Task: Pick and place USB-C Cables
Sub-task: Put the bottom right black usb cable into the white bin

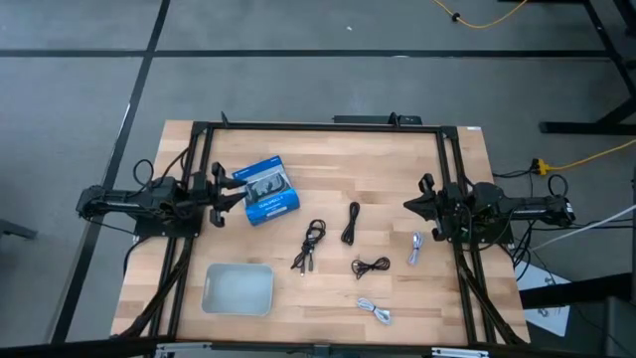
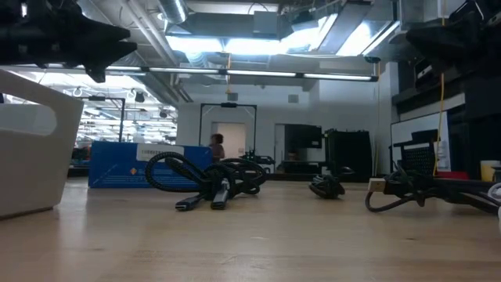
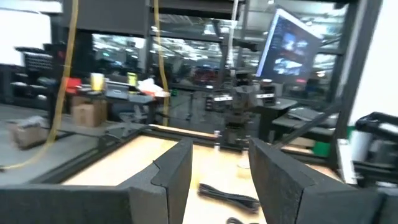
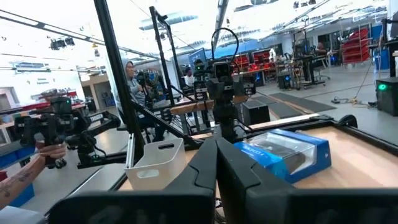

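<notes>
Five small cable bundles lie on the wooden table. In the high view, three are black: black bundle one [image 1: 313, 244], black bundle two [image 1: 351, 223], black bundle three [image 1: 370, 266]. Two are white: one white bundle [image 1: 415, 249] near the right arm, another white bundle [image 1: 376, 311] by the near edge. My left gripper [image 1: 237, 194] hovers open at the table's left, beside the blue box [image 1: 268, 189]; its wrist view shows the open left gripper [image 3: 221, 180] above a black cable [image 3: 230, 198]. My right gripper [image 1: 407, 206] hovers at the table's right, and the right gripper [image 4: 216, 171] is shut and empty.
A white bin [image 1: 238, 288] stands near the table's near-left corner, and the bin [image 2: 31, 149] fills the low view's left. The blue box [image 2: 133, 164] sits behind the black cables [image 2: 211, 176]. A black frame [image 1: 318, 126] rims the table. A person's hand [image 4: 37, 155] shows beyond the table.
</notes>
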Controlling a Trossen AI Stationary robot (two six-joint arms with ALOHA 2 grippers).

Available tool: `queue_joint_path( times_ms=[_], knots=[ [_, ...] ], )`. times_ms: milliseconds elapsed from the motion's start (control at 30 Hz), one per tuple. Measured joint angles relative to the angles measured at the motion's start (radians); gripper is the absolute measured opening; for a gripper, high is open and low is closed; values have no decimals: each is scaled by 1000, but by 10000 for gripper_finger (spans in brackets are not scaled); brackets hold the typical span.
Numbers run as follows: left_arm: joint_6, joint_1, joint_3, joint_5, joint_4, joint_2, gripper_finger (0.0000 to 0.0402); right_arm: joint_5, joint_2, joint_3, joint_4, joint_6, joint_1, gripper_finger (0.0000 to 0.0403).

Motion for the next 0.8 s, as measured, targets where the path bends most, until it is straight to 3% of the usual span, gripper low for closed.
queue_joint_path(
  times_ms=[333,567,800],
  knots=[
    [-60,0,0,54,150,43,151,-8,11,0,248,-112,0,8],
    [-57,0,0,53,255,134,151,-5,58,0,316,-143,0,8],
    [-30,0,1,57,413,259,151,79,136,32,386,-240,0,8]
  ],
)
